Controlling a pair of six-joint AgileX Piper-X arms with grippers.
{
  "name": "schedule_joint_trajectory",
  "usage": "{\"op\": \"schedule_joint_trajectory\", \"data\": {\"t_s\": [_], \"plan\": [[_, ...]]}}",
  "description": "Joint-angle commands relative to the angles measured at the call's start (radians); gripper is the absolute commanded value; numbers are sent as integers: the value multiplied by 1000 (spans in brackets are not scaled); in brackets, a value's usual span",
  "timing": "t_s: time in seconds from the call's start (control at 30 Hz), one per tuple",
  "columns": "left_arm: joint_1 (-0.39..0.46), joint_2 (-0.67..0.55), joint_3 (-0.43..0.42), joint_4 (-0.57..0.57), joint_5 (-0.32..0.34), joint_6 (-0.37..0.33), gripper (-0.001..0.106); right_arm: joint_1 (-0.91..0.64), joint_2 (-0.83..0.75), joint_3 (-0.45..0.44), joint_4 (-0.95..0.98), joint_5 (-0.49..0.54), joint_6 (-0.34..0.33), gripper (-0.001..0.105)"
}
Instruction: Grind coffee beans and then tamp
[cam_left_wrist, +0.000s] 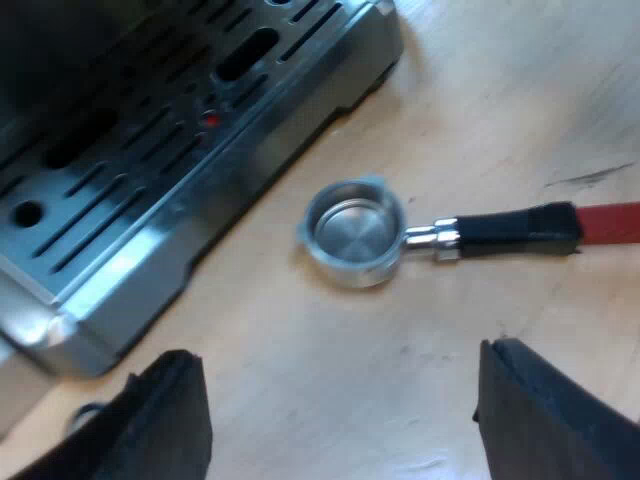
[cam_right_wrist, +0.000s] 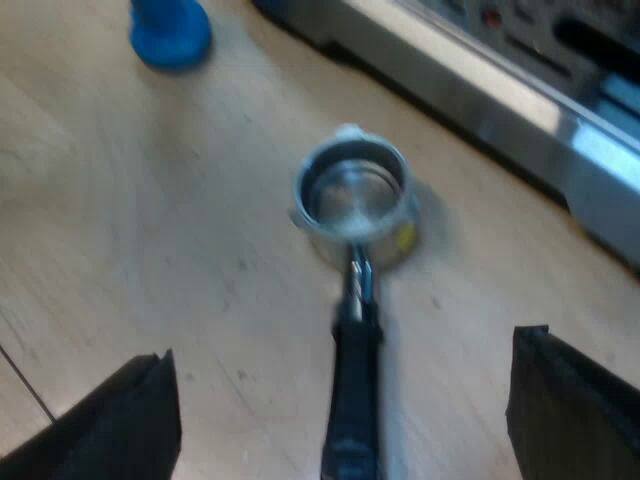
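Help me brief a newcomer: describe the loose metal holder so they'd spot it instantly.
Start at the steel espresso machine's slotted drip tray; beside it, on the pale wooden table, lies the round metal holder. Unlike the blue tamper nearby, it is an empty cup with a black handle ending in red.

Left wrist cam: close above the holder (cam_left_wrist: 352, 235), looking steeply down, side-on to its handle, with the espresso machine (cam_left_wrist: 150, 150) base beyond the basket. Right wrist cam: also close, looking down along the handle from its end toward the basket, machine and blue tamper (cam_right_wrist: 168, 30) beyond. Shared: holder, machine front, table (cam_left_wrist: 500, 100).
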Motion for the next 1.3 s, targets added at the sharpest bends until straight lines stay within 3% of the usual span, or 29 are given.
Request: {"op": "schedule_joint_trajectory", "data": {"t_s": [0.03, 0.13, 0.27, 0.4, 0.57, 0.73, 0.93, 1.3], "plan": [[-4, -4, -51, 68, -46, -8, 60, 29, 1, -3, -97, -7, -105, 69], [-4, -4, -92, 122, -80, -65, 60, 75, 12, 29, -237, -1, -149, 69], [-4, -4, -122, 160, -103, -139, 60, 112, 36, 106, -390, 39, -155, 69], [3, -1, -122, 167, -164, -141, 60, 130, 72, 165, -483, 49, -144, 69], [88, 43, -122, 158, -162, -134, 60, 131, 109, 187, -559, 55, -132, 69], [207, 118, -122, 71, -132, -107, 60, 131, 120, 188, -603, 51, -132, 69], [217, 187, -122, 47, -119, -112, 60, 131, 120, 191, -602, 51, -132, 69], [282, 428, -122, 17, -109, -117, 60, 131, 120, 191, -602, 51, -109, 69]]}}
